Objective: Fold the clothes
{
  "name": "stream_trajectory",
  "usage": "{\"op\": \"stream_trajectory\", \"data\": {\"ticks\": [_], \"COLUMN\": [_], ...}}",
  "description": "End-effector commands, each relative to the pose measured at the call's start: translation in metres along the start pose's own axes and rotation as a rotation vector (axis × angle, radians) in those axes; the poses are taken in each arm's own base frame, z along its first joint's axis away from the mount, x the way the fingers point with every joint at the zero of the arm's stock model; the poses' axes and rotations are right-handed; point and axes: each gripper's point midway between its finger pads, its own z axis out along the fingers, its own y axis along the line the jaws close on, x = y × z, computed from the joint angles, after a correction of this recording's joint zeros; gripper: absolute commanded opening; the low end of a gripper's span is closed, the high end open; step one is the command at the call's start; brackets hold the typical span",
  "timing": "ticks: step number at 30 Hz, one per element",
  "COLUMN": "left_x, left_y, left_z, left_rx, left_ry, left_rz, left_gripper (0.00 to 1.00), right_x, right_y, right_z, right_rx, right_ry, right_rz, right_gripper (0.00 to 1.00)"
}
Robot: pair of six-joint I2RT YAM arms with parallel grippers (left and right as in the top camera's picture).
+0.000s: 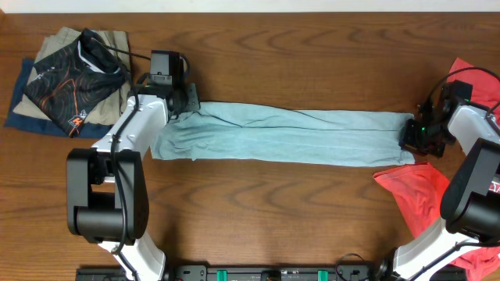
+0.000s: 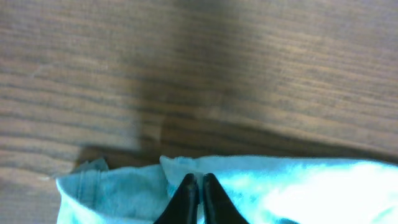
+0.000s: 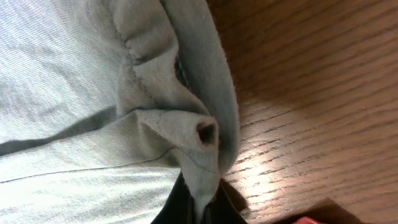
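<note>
Left pincer (image 2: 200,188): fingertips pressed together on the far corner of the wider, waist end of the light blue trousers (image 1: 281,134); as far as I can judge, cloth is nipped between them.
Right pincer (image 3: 198,210): closed on a bunched fold of hem at the trousers' narrow end, with the cloth rising out of its tips.
Trousers' position: flat on the tabletop (image 1: 312,55), stretched between the two pincers.
Long axis: runs left to right, from one pincer straight to the other, so each arm holds its own nearer end.
Deciding relation: the pincers sit at opposite ends of that axis. A fold in half probably means carrying one end along the axis onto the other.
Left of the trousers: a pile of folded clothes (image 1: 70,82), just beyond the waist end.
Right of the trousers: a red garment (image 1: 418,195), just beside the hem end, close enough to be caught up in it.
</note>
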Motion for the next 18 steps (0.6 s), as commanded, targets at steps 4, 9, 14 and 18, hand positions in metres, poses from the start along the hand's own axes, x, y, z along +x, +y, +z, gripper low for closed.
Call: {"op": "stream_trajectory", "data": {"ticks": [4,9,14,18], "left_x": [-0.003,0.003,0.002,-0.006], "left_y": [0.001,0.002,0.003,0.004], "left_z": [-0.009,-0.002,0.000,0.000], "left_rx": [-0.012,-0.017,-0.017,-0.031], "left_ry": [-0.001,0.024,0.021,-0.014], "left_rz": [0.007,0.006,0.041,0.048], "left_gripper": [0.41,0.42,0.06,0.06], "right_x": [0.003,0.003,0.003,0.003], "right_y": [-0.011,-0.011,-0.011,-0.011], "right_z": [0.006,0.006,0.006,0.006], "right_rx": [0.059,0.059,0.059,0.059], "right_ry": [0.012,0.012,0.012,0.012], "right_rz": [0.005,0.005,0.005,0.005], "right_gripper": [0.01,0.01,0.01,0.01]}}
